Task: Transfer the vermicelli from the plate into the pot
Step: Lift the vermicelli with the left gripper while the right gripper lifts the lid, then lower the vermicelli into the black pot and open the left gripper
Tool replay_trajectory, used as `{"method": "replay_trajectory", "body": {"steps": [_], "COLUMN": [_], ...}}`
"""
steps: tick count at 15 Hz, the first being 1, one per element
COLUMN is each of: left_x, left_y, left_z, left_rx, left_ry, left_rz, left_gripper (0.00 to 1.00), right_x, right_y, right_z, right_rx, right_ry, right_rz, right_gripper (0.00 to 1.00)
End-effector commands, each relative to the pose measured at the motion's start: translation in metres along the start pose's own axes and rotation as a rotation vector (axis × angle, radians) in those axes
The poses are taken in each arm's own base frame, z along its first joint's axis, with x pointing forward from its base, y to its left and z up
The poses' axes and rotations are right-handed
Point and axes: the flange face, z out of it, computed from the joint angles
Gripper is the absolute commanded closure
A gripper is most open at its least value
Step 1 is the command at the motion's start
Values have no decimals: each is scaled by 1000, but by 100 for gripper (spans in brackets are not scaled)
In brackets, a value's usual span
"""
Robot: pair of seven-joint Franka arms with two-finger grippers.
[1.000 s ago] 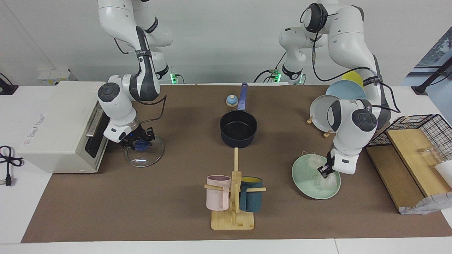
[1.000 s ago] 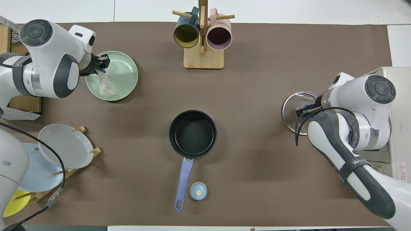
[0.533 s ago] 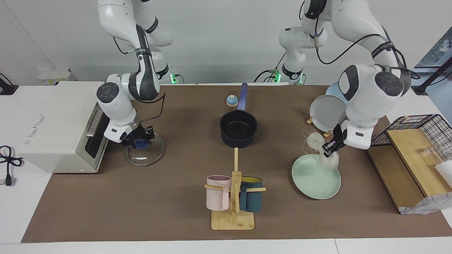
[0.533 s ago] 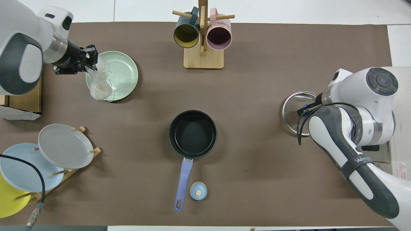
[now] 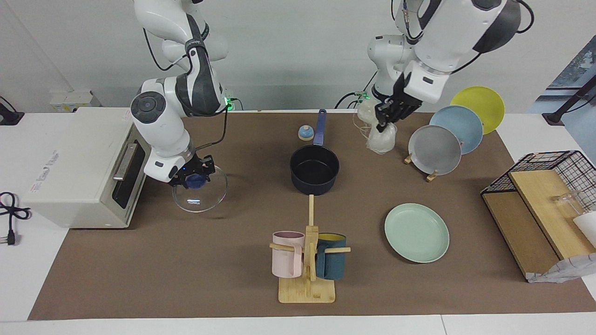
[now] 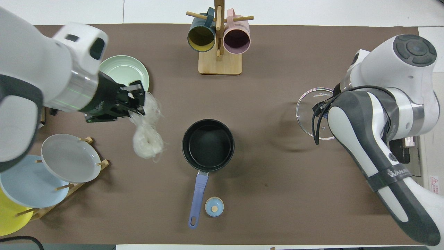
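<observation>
My left gripper (image 5: pixel 385 115) is shut on the vermicelli (image 5: pixel 381 137), a whitish clump of looped strands hanging below it, high in the air. In the overhead view the gripper (image 6: pixel 133 101) and the vermicelli (image 6: pixel 148 139) are over the mat between the plate and the pot. The mint-green plate (image 5: pixel 416 232) (image 6: pixel 122 69) lies bare. The dark navy pot (image 5: pixel 314 170) (image 6: pixel 208 145) stands mid-table with nothing in it, its blue handle pointing toward the robots. My right gripper (image 5: pixel 192 179) is shut on the blue knob of a glass lid (image 5: pixel 200 191) (image 6: pixel 311 113), held about level well above the mat.
A toaster oven (image 5: pixel 79 165) stands at the right arm's end. A wooden mug rack (image 5: pixel 307 267) holds a pink and a teal mug. A rack with grey, light blue and yellow plates (image 5: pixel 435 149) stands beside the pot. A small blue knob (image 5: pixel 305 133) lies by the pot's handle. A wire basket (image 5: pixel 554 170) stands at the left arm's end.
My left gripper lifted the vermicelli off the plate and carried it up and toward the pot. My right gripper raised the glass lid off the mat and kept it about level.
</observation>
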Motion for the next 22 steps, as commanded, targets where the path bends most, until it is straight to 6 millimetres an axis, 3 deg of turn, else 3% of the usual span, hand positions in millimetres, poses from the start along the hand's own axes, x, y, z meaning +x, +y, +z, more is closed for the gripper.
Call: {"method": "replay_trajectory", "body": {"steps": [1, 2, 4, 5, 8, 15, 19, 20, 21, 22], "left_x": [-55, -73, -95, -91, -69, -32, -26, -27, -26, -23], "left_y": [10, 18, 39, 47, 55, 49, 40, 42, 42, 41], "left_z": [60, 89, 142, 167, 212, 267, 275, 274, 271, 258], "left_rx": [-44, -44, -38, -40, -47, -60, -47, -40, -17, -12], "left_ry": [-4, -1, -6, -8, -8, 9, 15, 22, 42, 61], "left_rz": [7, 31, 54, 53, 49, 112, 165, 179, 203, 212], "left_gripper": [100, 100, 100, 100, 100, 100, 100, 65, 1, 0], "right_x": [0, -4, -2, 0, 2, 4, 10, 11, 12, 12], "right_y": [-11, -15, -31, -36, -50, -55, -90, -94, -99, -108], "right_z": [-47, -63, -67, -66, -66, -66, -67, -67, -67, -67], "right_rx": [65, 81, 77, 75, 71, 70, 64, 63, 63, 61], "right_ry": [-18, -25, -25, -20, -12, 0, 21, 23, 27, 29], "right_rz": [32, 39, 68, 90, 99, 109, 142, 155, 161, 156], "right_gripper": [100, 100, 100, 100, 100, 100, 100, 100, 100, 100]}}
